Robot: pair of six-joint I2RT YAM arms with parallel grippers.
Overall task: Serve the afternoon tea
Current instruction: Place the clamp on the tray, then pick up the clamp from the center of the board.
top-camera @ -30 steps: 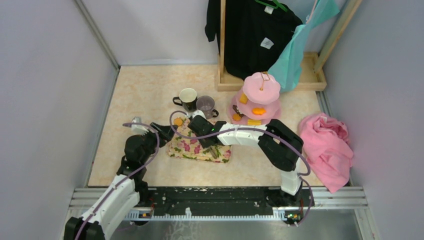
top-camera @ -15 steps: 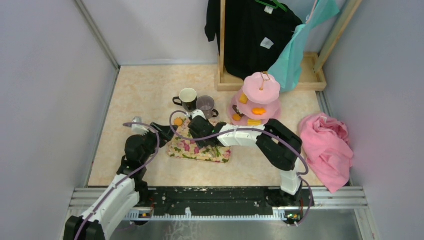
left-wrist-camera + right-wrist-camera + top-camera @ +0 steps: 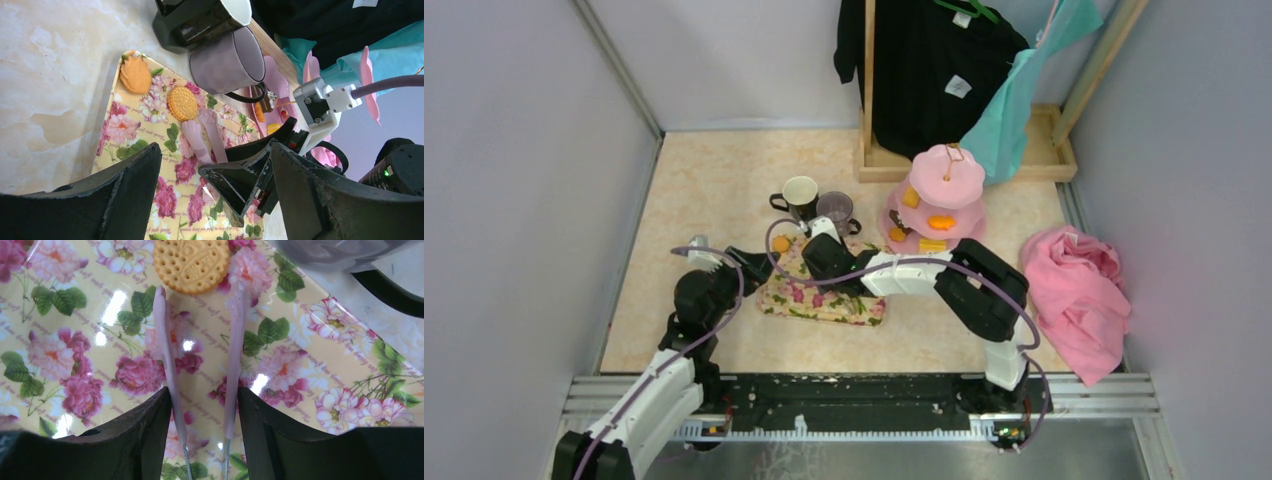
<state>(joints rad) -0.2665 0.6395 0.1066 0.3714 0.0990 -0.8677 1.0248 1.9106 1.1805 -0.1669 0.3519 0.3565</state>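
On the flower-patterned tray (image 3: 824, 300) lie a round yellow biscuit (image 3: 191, 262) and an orange leaf-shaped snack (image 3: 135, 75). My right gripper (image 3: 204, 392) is part open, holding pink tongs (image 3: 167, 350). The tongs' arms are spread, with their tips on either side of the biscuit's near edge. My left gripper (image 3: 214, 147) hangs open over the tray's left part, holding nothing. The black mug (image 3: 799, 195) and the smoky mug (image 3: 835, 210) stand just behind the tray. The pink three-tier stand (image 3: 944, 195) to the right carries orange and yellow snacks.
A crumpled pink cloth (image 3: 1079, 290) lies at the right. A wooden rack (image 3: 1044, 150) with a black shirt (image 3: 944, 70) and a teal cloth stands at the back. Grey walls close in both sides.
My right gripper's jaws have widened and the tongs' arms have spread. The right arm has edged slightly back and left over the tray. The left arm has stayed still.
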